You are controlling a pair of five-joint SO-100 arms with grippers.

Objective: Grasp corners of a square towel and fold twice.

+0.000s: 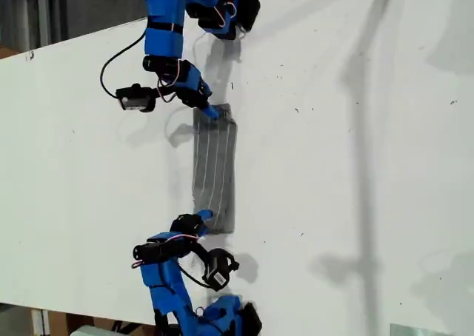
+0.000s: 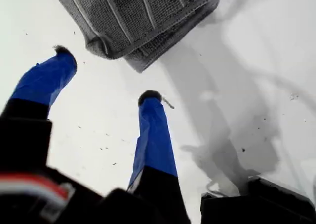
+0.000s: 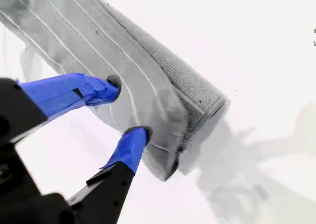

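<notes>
Now the grey striped soft towel [image 1: 215, 169] lies folded into a narrow strip near the middle of the white tabletop [image 1: 355, 166], between the two blue arms. My first gripper [image 2: 107, 73] stands spread, empty, just short of one corner [image 2: 139, 66]. My second gripper [image 3: 126, 106] is also spread, its fingertips [image 3: 139, 131] over the cloth's end, clamping nothing.

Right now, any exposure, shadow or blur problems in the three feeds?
Exterior view: even light, long soft arm shadows across the table. First wrist view: sharp; towel weave clear, dark shadow beside it. Second wrist view: overexposed, table nearly blown out, towel pale.
</notes>
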